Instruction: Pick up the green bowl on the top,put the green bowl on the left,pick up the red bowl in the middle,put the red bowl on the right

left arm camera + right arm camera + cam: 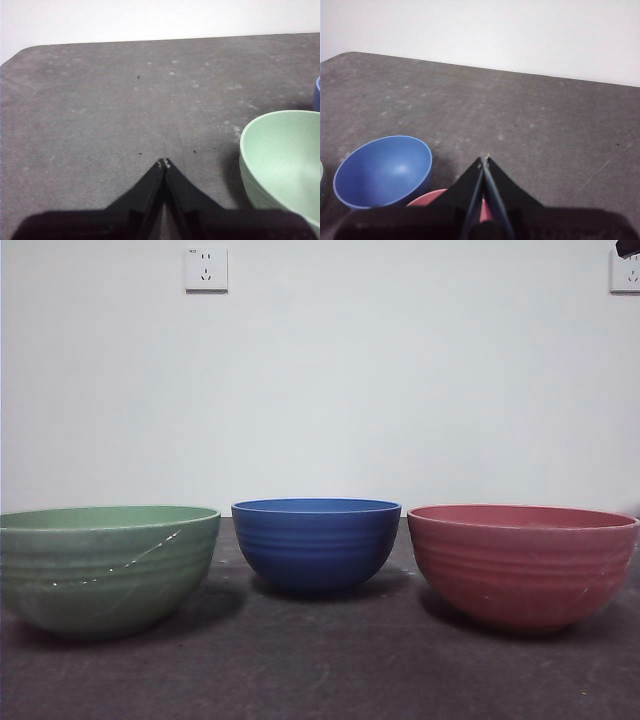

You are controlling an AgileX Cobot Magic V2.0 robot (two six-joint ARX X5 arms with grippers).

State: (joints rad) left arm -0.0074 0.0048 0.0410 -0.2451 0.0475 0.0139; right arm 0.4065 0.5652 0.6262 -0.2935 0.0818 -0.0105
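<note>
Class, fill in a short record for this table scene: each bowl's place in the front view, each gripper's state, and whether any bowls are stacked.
green bowl: left, upright
blue bowl: middle, set farther back
red bowl: right, upright
stacking: none, all apart
left gripper: shut, empty, beside the green bowl
right gripper: shut, empty, above the red bowl
table: dark grey
</note>
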